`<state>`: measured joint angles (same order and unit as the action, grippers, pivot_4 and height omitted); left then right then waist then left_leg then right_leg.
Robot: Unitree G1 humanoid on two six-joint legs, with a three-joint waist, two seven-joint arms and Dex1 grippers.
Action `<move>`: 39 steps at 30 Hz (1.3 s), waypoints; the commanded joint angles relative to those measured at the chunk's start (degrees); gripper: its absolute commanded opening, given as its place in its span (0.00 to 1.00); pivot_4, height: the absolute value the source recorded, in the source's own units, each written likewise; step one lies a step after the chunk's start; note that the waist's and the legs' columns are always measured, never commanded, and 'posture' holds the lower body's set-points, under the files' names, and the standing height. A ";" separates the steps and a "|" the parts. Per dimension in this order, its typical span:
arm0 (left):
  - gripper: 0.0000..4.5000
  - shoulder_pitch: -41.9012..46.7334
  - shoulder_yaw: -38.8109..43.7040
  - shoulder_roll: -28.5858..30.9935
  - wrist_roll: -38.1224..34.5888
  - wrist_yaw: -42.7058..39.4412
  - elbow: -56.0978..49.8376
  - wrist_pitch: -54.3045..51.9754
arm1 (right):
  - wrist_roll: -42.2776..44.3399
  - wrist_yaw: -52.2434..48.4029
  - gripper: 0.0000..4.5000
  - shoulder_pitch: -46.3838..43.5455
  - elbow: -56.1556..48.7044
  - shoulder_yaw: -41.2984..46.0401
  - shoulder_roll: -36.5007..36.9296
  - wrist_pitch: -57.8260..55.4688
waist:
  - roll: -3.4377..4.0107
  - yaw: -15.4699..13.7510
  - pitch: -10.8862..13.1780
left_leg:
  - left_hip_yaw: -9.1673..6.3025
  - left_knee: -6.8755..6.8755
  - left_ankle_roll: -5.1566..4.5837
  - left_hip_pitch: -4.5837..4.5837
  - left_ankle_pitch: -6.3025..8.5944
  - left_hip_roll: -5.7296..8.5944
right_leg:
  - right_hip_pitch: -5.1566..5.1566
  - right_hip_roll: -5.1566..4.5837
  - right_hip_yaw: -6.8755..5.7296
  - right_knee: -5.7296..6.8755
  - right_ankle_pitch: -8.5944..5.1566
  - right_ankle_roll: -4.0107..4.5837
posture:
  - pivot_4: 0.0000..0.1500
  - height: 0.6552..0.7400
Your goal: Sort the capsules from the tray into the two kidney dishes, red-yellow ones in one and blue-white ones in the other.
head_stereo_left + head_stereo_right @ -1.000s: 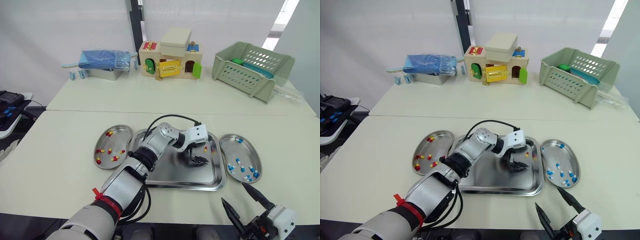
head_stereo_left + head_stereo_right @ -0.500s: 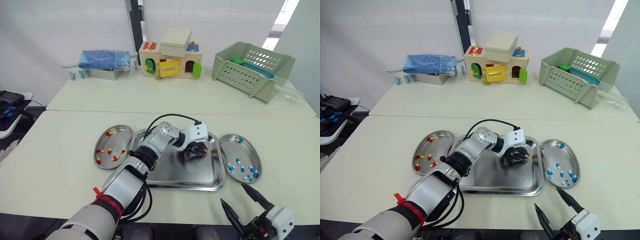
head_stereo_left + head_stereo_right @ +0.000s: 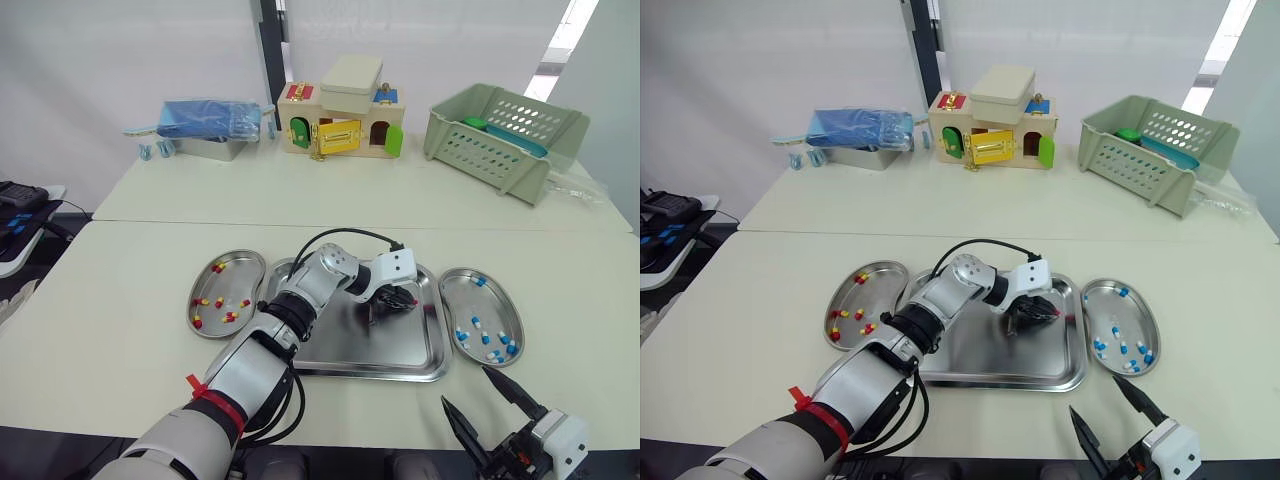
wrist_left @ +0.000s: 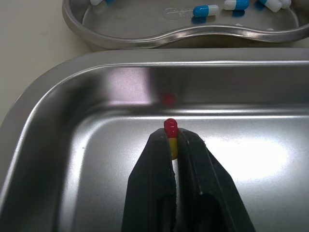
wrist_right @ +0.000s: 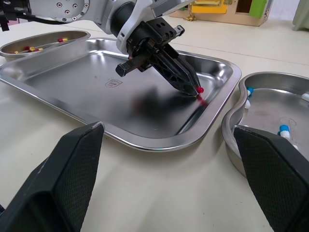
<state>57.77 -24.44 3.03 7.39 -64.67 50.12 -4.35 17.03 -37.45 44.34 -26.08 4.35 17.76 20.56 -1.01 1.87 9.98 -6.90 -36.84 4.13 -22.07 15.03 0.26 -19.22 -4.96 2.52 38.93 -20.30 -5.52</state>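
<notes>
On tray (image 4: 48, 121): red-yellow capsule (image 4: 170, 127) pinched in left hand (image 4: 172, 140)

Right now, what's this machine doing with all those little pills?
It is sorting capsules by colour. Its left gripper is shut on a red-yellow capsule over the steel tray, near the tray's right side. The left kidney dish already holds red-yellow capsules and the right kidney dish blue-white ones. The right gripper hangs open nearer the robot, holding nothing.
</notes>
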 commanded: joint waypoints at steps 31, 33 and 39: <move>0.03 -26.02 23.70 40.57 -13.74 0.85 -54.40 -36.95 | 8.63 -14.65 1.00 -11.04 2.01 -1.42 14.35 -5.06 | 0.07 0.22 -0.02 | -0.15 -0.03 0.00 0.03 0.00 -0.03 | 0.07 0.00 -0.09 0.02 0.00 0.01 | 1.00 1.00; 0.03 -28.20 26.06 42.12 -15.04 2.18 -55.42 -38.60 | 8.77 -15.50 1.00 -11.71 2.56 -1.34 14.50 -5.24 | 0.07 0.04 -0.03 | -0.16 -0.04 0.00 0.03 0.00 -0.03 | 0.08 0.00 -0.10 0.03 0.00 0.01 | 1.00 1.00; 0.03 -32.39 29.29 45.22 -16.24 5.60 -54.96 -39.07 | 9.21 -16.98 1.00 -13.49 3.93 -0.78 14.86 -5.92 | 0.07 -0.03 -0.03 | -0.14 -0.04 0.00 0.03 0.00 -0.03 | 0.08 0.00 -0.09 0.02 0.00 0.01 | 1.00 1.00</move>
<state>25.46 2.78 47.07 -8.11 -60.00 -3.85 -43.52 25.46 -53.77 30.76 -21.75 2.97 32.22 14.38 -0.94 1.85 9.95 -7.04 -36.87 4.13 -22.04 15.03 0.22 -19.15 -4.96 2.44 38.96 -20.30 -5.51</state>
